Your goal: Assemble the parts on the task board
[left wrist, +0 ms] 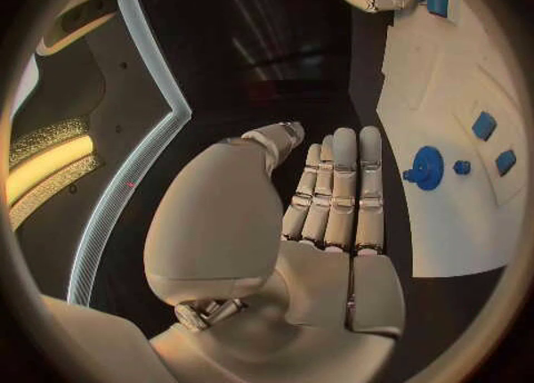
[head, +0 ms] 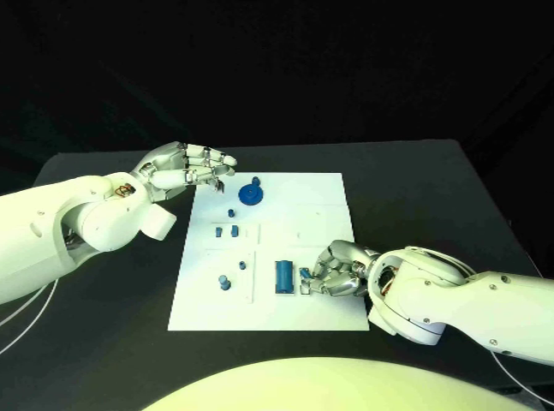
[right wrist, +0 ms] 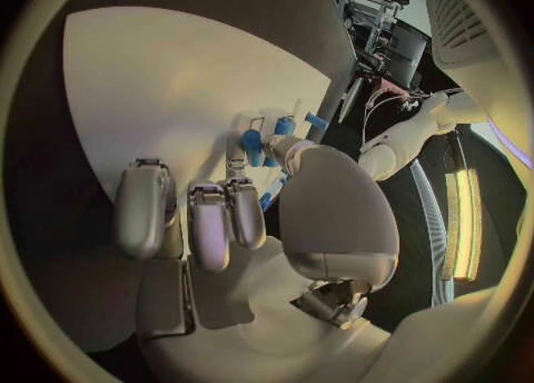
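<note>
the right robot hand [head: 332, 272] hovers over the task board [head: 304, 193] at its near right, fingers curled on a small blue part [head: 306, 276] beside the long blue block [head: 282, 275]. the left robot hand [head: 186, 168] hovers empty at the far left corner, fingers loosely apart. best seat the part straight, pressing slowly.

Left hand [left wrist: 334, 214] empty, fingers [left wrist: 342, 178] straight — beside task board [left wrist: 445, 223], blue round part [left wrist: 430, 167].
</note>
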`<action>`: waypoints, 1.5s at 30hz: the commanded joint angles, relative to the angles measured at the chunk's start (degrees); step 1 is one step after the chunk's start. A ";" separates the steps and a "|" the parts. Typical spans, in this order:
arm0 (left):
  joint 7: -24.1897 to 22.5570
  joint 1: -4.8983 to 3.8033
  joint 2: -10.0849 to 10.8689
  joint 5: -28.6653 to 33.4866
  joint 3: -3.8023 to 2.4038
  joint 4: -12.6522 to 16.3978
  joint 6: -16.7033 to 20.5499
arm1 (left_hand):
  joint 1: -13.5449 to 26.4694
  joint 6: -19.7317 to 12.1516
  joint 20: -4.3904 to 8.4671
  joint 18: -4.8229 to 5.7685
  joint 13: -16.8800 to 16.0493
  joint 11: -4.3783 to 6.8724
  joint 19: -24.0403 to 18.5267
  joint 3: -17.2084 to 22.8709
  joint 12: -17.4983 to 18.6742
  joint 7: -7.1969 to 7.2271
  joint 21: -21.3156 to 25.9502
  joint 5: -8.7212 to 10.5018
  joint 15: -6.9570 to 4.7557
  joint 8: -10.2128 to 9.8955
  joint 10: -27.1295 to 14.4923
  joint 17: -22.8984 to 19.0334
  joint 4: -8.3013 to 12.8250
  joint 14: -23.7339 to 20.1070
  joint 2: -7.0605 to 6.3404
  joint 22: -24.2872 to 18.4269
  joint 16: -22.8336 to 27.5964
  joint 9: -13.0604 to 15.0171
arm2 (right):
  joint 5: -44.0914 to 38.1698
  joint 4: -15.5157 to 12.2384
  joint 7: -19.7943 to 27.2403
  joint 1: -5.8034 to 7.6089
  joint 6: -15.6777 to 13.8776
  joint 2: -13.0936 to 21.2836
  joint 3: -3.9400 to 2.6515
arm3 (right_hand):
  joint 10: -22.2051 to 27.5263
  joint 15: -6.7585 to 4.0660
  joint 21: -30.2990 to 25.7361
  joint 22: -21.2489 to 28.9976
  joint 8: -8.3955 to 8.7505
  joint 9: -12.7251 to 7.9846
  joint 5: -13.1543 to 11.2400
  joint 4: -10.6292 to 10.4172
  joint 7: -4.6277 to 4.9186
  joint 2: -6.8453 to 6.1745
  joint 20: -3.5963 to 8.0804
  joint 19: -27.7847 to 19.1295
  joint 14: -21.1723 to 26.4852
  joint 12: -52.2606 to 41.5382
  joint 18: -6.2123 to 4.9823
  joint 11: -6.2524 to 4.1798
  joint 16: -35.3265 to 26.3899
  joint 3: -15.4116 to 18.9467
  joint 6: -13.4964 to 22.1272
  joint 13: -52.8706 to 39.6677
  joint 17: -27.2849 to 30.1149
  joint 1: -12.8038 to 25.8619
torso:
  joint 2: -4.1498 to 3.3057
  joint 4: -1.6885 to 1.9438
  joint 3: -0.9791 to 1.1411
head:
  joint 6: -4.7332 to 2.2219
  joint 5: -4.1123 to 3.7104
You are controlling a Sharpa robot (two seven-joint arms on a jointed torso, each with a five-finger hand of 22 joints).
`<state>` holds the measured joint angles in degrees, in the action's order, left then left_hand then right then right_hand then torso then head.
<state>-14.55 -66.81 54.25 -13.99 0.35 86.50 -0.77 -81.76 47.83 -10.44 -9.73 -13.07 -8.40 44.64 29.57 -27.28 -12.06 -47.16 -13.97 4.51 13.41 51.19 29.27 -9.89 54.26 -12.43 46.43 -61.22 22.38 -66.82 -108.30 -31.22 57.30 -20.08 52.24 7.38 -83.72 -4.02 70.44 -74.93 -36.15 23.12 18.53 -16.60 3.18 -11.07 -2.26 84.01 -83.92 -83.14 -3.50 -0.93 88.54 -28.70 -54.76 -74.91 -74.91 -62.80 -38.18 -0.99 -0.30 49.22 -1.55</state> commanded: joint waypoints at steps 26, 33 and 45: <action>-0.10 -0.02 0.13 0.34 -0.02 0.08 -0.99 | 0.52 -0.64 -0.20 -0.71 0.11 -0.05 0.34 -0.04 -0.47 0.03 0.56 -0.29 0.17 0.40 -0.60 -0.10 -0.81 -0.44 0.55 -0.25 -0.36 0.00 | 0.57 -0.20 0.27 -0.07 0.84 0.18 0.00 | -2.23 -0.19 -0.20 -10.60 0.56 -0.29 1.37 0.07 0.26 -1.20 0.23 1.17 -5.31 -0.12 0.16 0.23 -0.07 7.19 -0.42 -9.66 -11.42 3.79 | -0.01 0.03 -0.02 | 0.11 -0.19; 0.00 -0.02 0.17 0.34 -0.02 0.06 -0.97 | 0.52 -0.64 -0.20 -0.71 0.11 -0.05 0.34 -0.04 -0.47 0.03 0.56 -0.29 0.17 0.40 -0.60 -0.10 -0.81 -0.44 0.55 -0.25 -0.36 0.00 | 2.02 -0.59 1.97 -0.12 1.28 1.07 0.00 | -2.24 -0.25 -0.11 -10.63 0.62 -0.34 1.37 0.44 0.23 -1.30 0.28 1.20 -5.31 -0.13 0.18 0.19 -0.07 7.79 -0.41 -9.69 -11.43 1.52 | 0.02 -0.01 -0.03 | 0.22 -0.03; 0.06 -0.02 0.18 0.34 -0.02 0.02 -1.01 | 0.49 -0.66 -0.21 -0.72 0.12 -0.04 0.38 0.00 -0.50 0.05 0.64 -0.31 0.16 0.41 -0.63 -0.11 -0.89 -0.45 0.60 -0.31 -0.38 0.00 | 4.10 -1.03 4.71 -0.40 0.87 2.32 0.00 | -2.35 -0.20 0.18 -10.70 0.65 -0.41 0.06 -0.01 0.27 -1.55 0.26 1.28 -5.37 -0.30 0.23 0.24 0.04 9.19 -0.55 -9.84 -11.68 1.82 | -0.02 0.01 -0.02 | 0.27 0.03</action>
<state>-14.28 -66.81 54.47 -13.94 0.36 86.45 -0.83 -81.46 47.42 -10.65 -9.73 -13.02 -8.40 44.85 29.65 -27.46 -12.06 -46.71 -13.97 4.72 13.63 50.77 29.23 -10.44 54.04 -12.13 46.17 -61.21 22.38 -63.83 -109.19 -28.46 56.98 -19.86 54.48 7.37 -83.72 -4.01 70.44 -74.91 -35.70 22.78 18.89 -16.66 3.38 -12.40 -2.26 84.01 -83.92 -83.14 -3.50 -0.92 88.54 -19.79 -54.96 -74.95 -74.93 -60.97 -38.17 -0.99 -0.31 49.41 -1.54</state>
